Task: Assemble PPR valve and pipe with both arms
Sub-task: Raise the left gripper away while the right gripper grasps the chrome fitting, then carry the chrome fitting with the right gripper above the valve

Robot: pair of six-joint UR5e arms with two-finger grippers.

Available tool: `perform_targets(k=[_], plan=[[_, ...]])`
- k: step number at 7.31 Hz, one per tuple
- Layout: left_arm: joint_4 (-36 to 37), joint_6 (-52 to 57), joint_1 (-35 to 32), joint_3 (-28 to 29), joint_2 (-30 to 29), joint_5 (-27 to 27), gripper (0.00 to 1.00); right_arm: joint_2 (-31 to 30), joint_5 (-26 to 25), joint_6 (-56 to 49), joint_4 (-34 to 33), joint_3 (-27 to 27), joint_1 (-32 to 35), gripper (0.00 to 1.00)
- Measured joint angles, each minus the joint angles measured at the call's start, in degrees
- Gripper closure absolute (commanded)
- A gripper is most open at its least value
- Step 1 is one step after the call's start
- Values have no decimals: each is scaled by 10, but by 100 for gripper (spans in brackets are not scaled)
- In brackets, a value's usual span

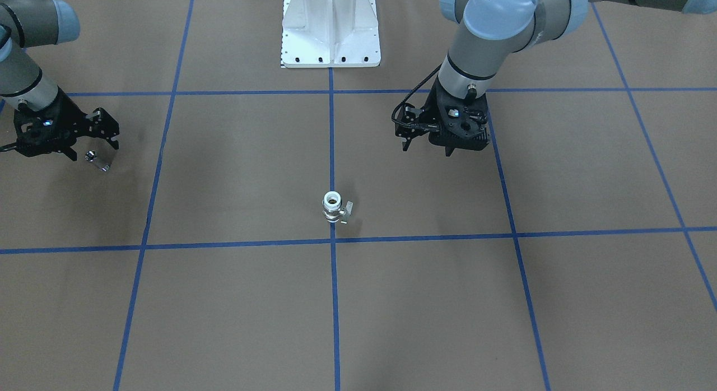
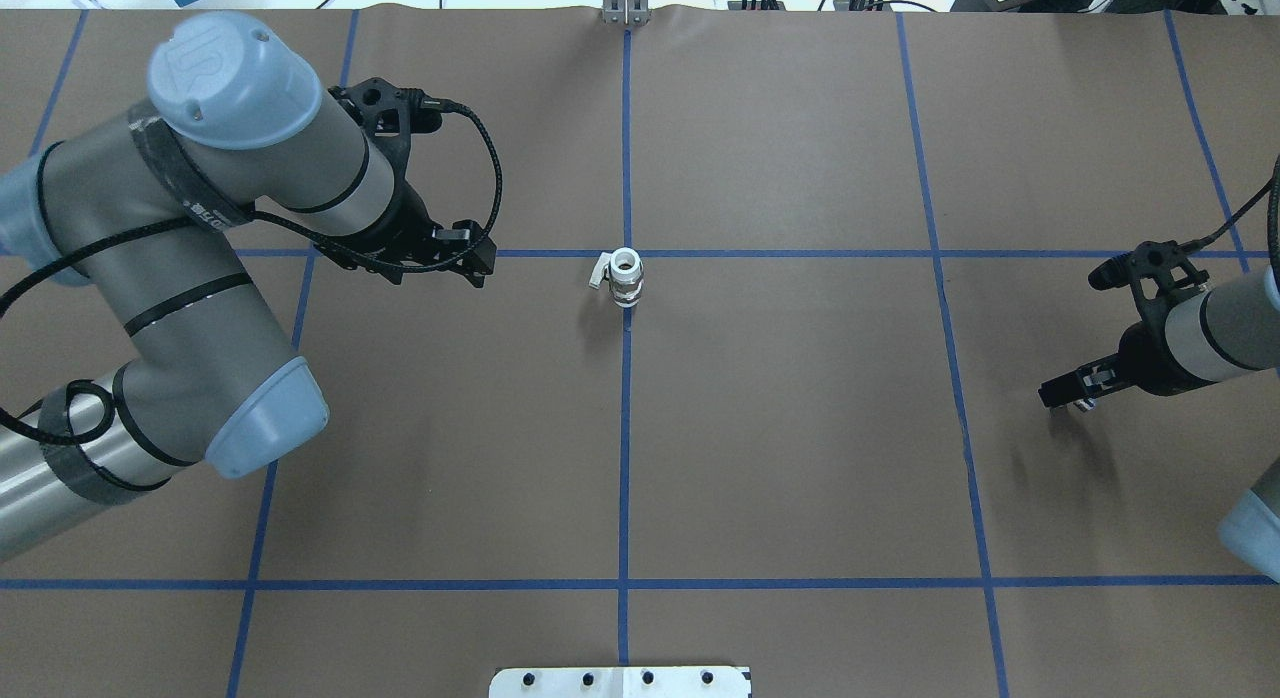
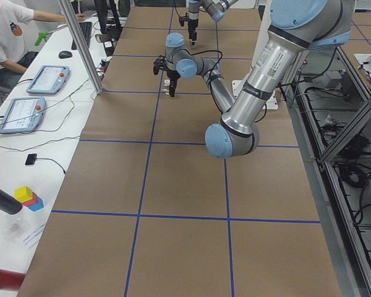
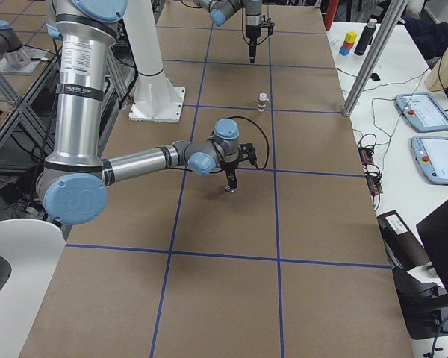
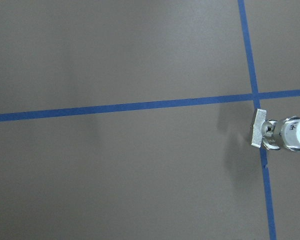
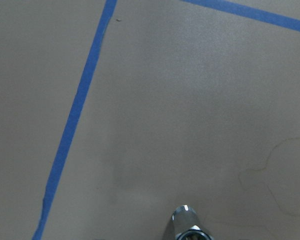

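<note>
The PPR valve (image 1: 334, 207) stands upright on the centre blue line, with white ring ends and its small handle to one side. It also shows in the overhead view (image 2: 624, 276) and at the right edge of the left wrist view (image 5: 282, 136). My left gripper (image 2: 480, 256) hovers to the valve's left, apart from it, empty, and its jaws look open; it also shows in the front view (image 1: 442, 150). My right gripper (image 1: 89, 150) is far off at the table's side, open above the pipe (image 1: 97, 159), a short silver cylinder on the paper (image 6: 187, 222).
Brown paper with a blue tape grid (image 2: 625, 428) covers the table. The white pedestal base (image 1: 330, 29) stands at the robot's edge. Operators' tablets and cables (image 4: 425, 112) lie on a side bench beyond the far edge.
</note>
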Motion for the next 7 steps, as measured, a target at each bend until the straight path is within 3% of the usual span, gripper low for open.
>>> perform_targets(k=[3, 7], plan=[[0, -2, 2, 2, 1, 2, 9, 3, -3, -9, 0, -9, -2, 26], [0, -5, 4, 3, 1, 4, 9, 2, -1, -24, 0, -13, -1, 76]])
